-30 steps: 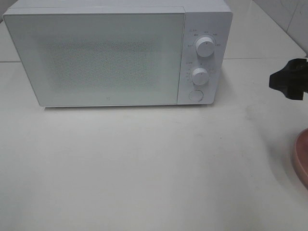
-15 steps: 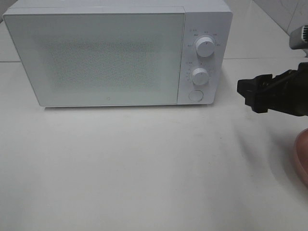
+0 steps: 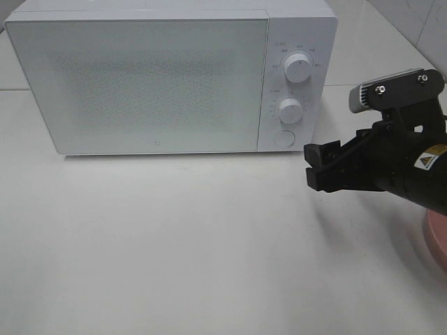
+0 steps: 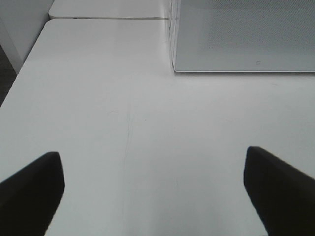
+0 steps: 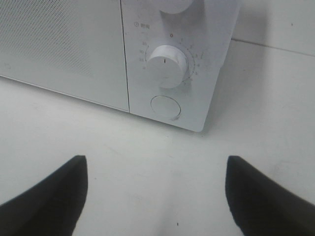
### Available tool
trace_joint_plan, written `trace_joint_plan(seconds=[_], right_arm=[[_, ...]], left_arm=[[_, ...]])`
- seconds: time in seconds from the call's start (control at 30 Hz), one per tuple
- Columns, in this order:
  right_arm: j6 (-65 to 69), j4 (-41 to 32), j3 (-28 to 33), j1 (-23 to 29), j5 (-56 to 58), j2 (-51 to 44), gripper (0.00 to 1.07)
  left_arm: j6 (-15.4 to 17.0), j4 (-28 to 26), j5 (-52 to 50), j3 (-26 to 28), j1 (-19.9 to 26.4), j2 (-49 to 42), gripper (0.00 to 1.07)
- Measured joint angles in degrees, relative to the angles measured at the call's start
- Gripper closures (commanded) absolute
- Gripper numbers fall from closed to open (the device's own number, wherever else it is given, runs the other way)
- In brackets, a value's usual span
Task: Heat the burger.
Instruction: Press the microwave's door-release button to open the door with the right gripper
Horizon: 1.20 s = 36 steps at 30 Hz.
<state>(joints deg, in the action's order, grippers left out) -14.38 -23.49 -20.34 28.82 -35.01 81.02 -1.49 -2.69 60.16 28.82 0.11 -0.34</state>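
Burger: not in view in any camera. Only a sliver of the pink plate (image 3: 436, 241) shows at the right edge of the table (image 3: 174, 244), under the right arm. I can't tell whether the burger is on it.

Microwave (image 3: 167, 84): door (image 3: 140, 84) is shut, and nothing can be seen through the mesh.

Right gripper (image 3: 312, 167): jaws spread, nothing between them. It hangs above the table, in front of the control panel and apart from it. In the wrist view the round button (image 5: 166, 107) and the lower knob (image 5: 167, 66) sit ahead, roughly centred between the fingers. The upper knob (image 3: 298, 68) is untouched.

Left gripper (image 4: 152, 191): jaws wide apart and empty, over bare table, well back from the microwave's left front corner.

My read on the step: the door needs to open first, and the round button is probably the release. The task is barely started.

Handling is a judgement, since the burger is unseen:
- Expect it to be light and soft. It is a loose stack, so the layers can shear or slide apart if squeezed hard or tilted.
- A glazed bun would likely be slippery.
- Best hold is across the sides at mid-height, spanning both bun halves, with a gentle close. Keep it level.
- If it is on the plate, gripping the plate rim and moving the pair together is safer than pinching the bun.
- Watch door-frame clearance on the way in.
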Motion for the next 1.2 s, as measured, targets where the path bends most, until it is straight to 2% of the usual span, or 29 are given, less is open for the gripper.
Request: trace_joint_plan(seconds=[0.1, 0.47, 0.67, 0.9, 1.07, 1.2], right_arm=[[-4.18, -7.56, 0.23, 5.44, -8.48, 3.04, 0.33], [-5.27, -21.89, 0.23, 14.21, -23.95, 9.28, 0.33], [-5.21, -24.18, 0.17, 16.44, -29.22, 12.43, 0.33], [-3.95, -24.52, 0.17, 16.62, -30.14, 13.87, 0.34], [0.97, -24.58, 0.17, 16.62, -30.14, 13.98, 0.39], [9.97, -24.69, 0.17, 16.62, -30.14, 13.98, 0.46]], left_arm=[[0.0, 0.0, 0.0, 0.0, 0.0, 0.0, 0.16], [0.0, 0.0, 0.0, 0.0, 0.0, 0.0, 0.16], [0.0, 0.0, 0.0, 0.0, 0.0, 0.0, 0.16], [0.0, 0.0, 0.0, 0.0, 0.0, 0.0, 0.16], [0.0, 0.0, 0.0, 0.0, 0.0, 0.0, 0.16], [0.0, 0.0, 0.0, 0.0, 0.0, 0.0, 0.16]])
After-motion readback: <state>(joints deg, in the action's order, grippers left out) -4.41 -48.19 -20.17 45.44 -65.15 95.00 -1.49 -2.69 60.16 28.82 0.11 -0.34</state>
